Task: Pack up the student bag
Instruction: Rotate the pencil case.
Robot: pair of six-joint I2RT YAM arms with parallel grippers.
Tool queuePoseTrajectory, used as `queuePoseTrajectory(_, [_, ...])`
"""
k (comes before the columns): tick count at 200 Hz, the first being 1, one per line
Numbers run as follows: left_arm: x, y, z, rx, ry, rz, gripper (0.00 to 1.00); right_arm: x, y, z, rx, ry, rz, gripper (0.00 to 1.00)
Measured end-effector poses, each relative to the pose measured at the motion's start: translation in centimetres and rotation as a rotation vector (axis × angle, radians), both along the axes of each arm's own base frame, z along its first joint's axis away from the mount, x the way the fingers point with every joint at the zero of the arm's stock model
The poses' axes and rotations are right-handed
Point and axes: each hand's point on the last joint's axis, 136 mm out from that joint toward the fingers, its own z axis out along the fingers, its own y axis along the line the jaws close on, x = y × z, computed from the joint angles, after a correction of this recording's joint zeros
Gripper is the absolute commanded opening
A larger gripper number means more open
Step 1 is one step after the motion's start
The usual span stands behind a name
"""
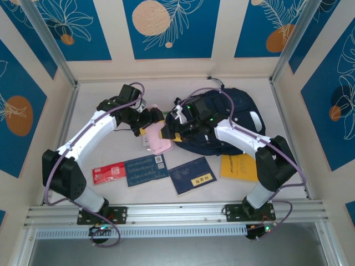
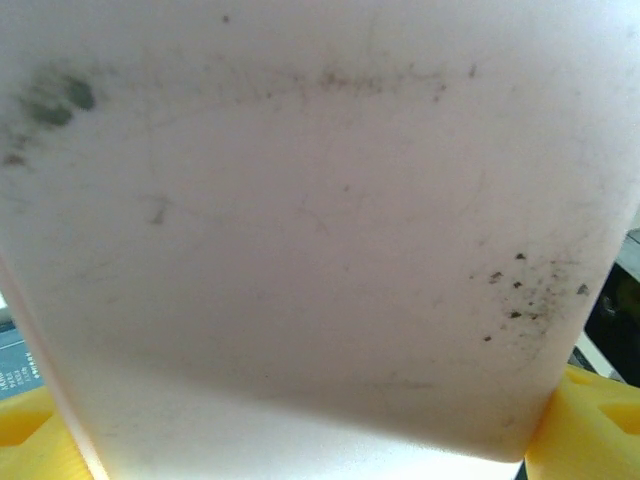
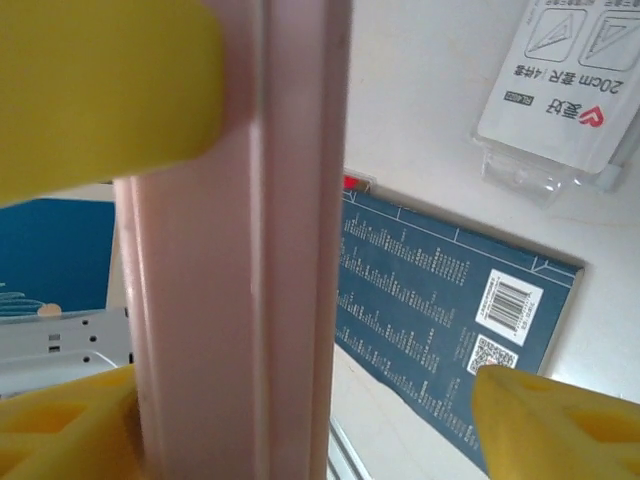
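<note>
Beside the student bag (image 1: 244, 108) on the worktop (image 1: 105, 94), the left hand (image 1: 144, 119) grips a pink case (image 1: 157, 139) while the right hand (image 1: 175, 124) stands open around its edge.

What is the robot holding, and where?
The left claw holds the pink case across its width at the far end; the right claw is open around it.
</note>
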Motion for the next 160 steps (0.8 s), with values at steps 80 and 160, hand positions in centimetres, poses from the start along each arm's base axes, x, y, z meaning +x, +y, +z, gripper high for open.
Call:
queuePoseTrajectory(80, [-0.2, -0.1, 0.2, -0.006, 0.000, -0.008, 0.98, -0.1, 0.8, 1.5, 0.088, 0.005, 0.008, 0.35])
queuePoseTrajectory(160, [-1.4, 1.3, 4.1, -0.123, -0.163, 0.031, 1.00, 1.9, -2.8, 3.0, 0.164, 0.049, -0.209, 0.25])
